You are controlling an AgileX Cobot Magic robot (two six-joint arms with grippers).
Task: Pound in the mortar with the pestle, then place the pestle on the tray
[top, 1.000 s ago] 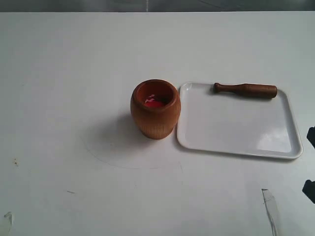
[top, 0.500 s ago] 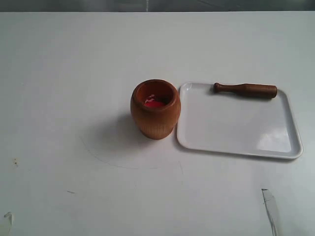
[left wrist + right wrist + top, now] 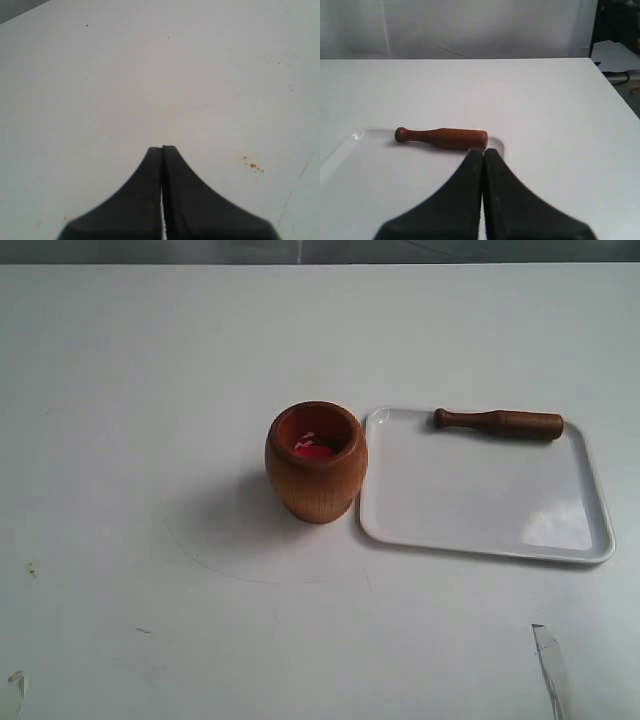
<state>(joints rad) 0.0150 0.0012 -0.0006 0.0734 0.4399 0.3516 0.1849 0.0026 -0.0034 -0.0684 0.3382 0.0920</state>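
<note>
A white tabletop [image 3: 150, 390] fills the exterior view and carries everything. The largest thing on it is the white glossy tray [image 3: 480, 505], a rounded rectangle with a low raised rim that lies flat, right of centre.

Just beside the tray's left edge the mortar [image 3: 315, 480] stands upright on the tabletop. It is a barrel-shaped reddish-brown wooden cup with its round mouth open upward. Whether its side touches the tray's rim cannot be told. Red bits [image 3: 312, 449] lie at its bottom.

The pestle [image 3: 498, 423] lies flat on the tray, along the far rim and roughly parallel to it. Its small knob points toward the mortar and its thicker end is near the tray's far right corner. It is clear of the mortar and nothing holds it.

Each end effector shows only in its own wrist view. The left end effector [image 3: 162, 148] has its two black fingers pressed together with nothing between them, over bare tabletop marked by a few rust-brown specks [image 3: 252, 165]. The right end effector [image 3: 483, 151] also has its fingers together and empty. Its camera looks across the tray toward the pestle, apart from it.
</note>
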